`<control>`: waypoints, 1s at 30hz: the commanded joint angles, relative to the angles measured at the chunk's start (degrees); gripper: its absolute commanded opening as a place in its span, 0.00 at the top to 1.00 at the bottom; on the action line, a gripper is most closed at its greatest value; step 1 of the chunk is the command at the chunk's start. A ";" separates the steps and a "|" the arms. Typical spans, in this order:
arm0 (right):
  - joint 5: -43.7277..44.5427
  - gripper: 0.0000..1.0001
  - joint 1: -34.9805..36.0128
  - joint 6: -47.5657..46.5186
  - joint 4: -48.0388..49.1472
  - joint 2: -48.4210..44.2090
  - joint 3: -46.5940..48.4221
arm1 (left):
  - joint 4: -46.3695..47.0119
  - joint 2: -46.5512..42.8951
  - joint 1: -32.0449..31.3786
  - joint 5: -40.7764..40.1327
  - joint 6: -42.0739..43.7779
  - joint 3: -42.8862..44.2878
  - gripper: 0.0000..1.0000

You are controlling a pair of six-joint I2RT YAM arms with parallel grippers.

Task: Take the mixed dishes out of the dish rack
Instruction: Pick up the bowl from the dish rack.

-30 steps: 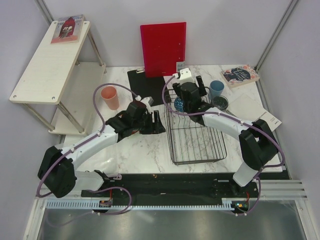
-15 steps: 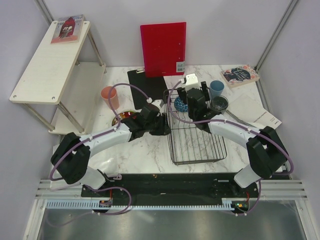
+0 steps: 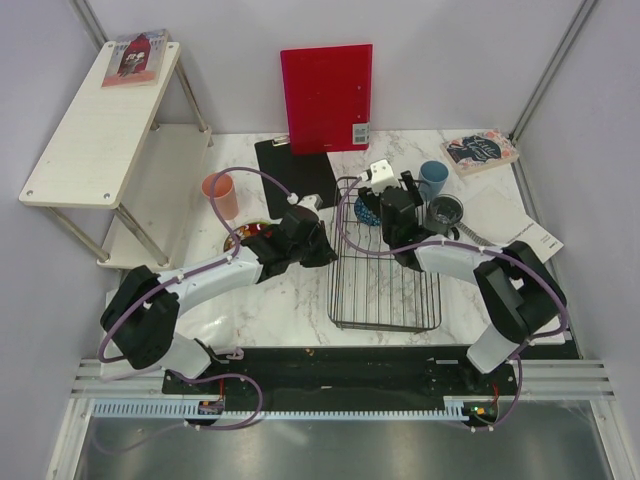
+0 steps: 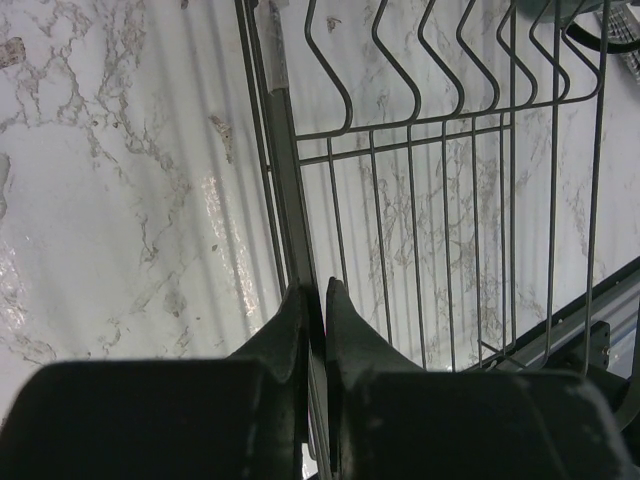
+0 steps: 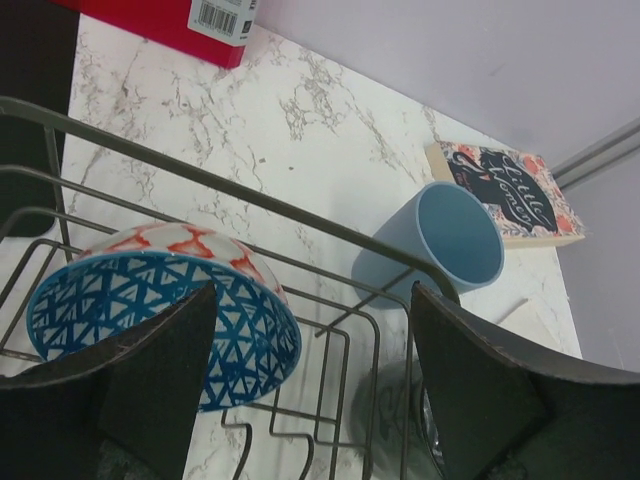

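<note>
The dish rack is a black wire basket on the marble table. My left gripper is shut on its left rim; in the left wrist view the fingertips pinch the rim wire. My right gripper hangs open over the rack's far end, jaws wide apart. The blue patterned bowl leans in the rack's far left corner, beside the right gripper's left finger. The light blue cup and a dark mug stand outside the rack, to its right. The pink cup stands far left.
A dark red plate with a lime-green dish lies under the left arm. A flat black mat and a red board are behind the rack. A book and papers lie at the right. A white shelf stands left.
My left gripper has swung right to the rack and closed on its left rim. The rack's near end has shifted slightly left. The right gripper stays open over the far end.
</note>
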 commanded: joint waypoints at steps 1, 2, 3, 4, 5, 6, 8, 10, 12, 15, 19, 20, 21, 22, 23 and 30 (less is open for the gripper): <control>-4.48 0.16 -1.24 0.52 0.69 2.00 4.26 | 0.29 -0.35 -0.75 -0.80 4.95 0.64 0.98; -4.83 0.18 -1.42 1.05 0.08 2.52 4.53 | 0.21 -0.35 -0.75 -0.80 5.04 0.56 0.98; -4.84 0.18 -1.59 1.58 -0.80 2.70 4.79 | 0.12 -0.44 -0.75 -0.80 4.87 0.47 0.98; -5.10 0.19 -1.59 2.63 -1.07 2.88 4.88 | 0.12 -0.35 -0.75 -0.98 4.86 0.55 0.98; -5.62 0.20 -1.59 3.07 -1.42 2.79 4.80 | 0.03 -0.35 -0.75 -0.98 4.60 0.55 0.98; -5.45 0.21 -1.59 3.77 -1.94 2.79 4.71 | 0.12 -0.27 -0.75 -0.98 4.51 0.64 0.98; -4.67 0.23 -1.59 5.53 -2.56 2.79 4.71 | 0.03 -0.18 -0.75 -0.98 4.25 0.56 0.98; -3.26 0.25 -1.59 6.06 -3.62 2.62 4.71 | -0.23 -0.09 -0.75 -1.33 3.90 0.73 0.98; -2.99 0.29 -1.59 6.51 -4.41 2.88 4.53 | -0.15 -0.09 -0.75 -1.51 3.46 0.73 0.98; -2.55 0.34 -1.59 6.07 -4.59 3.84 4.27 | -0.15 0.09 -0.75 -1.42 3.11 0.91 0.98; -2.03 0.42 -1.59 5.28 -4.24 6.13 5.14 | -0.15 0.44 -0.75 -1.24 2.23 0.91 0.98; -1.85 0.43 -1.59 5.27 -3.89 7.18 5.32 | 0.03 0.44 -0.75 -1.24 2.05 0.91 0.98; -1.67 0.46 -1.59 5.01 -3.54 7.62 5.50 | 0.12 0.52 -0.75 -1.16 1.88 0.91 0.98; -1.59 0.52 -1.59 4.84 -3.10 8.15 5.59 | 0.29 0.70 -0.84 -0.98 1.70 0.91 0.98; -1.32 0.55 -1.59 4.83 -2.40 9.02 5.59 | 0.38 0.88 -0.75 -0.89 1.44 0.91 0.98; -0.53 0.73 -1.59 5.19 -0.72 9.39 5.76 | 0.91 1.67 -0.75 -0.19 0.65 1.52 0.98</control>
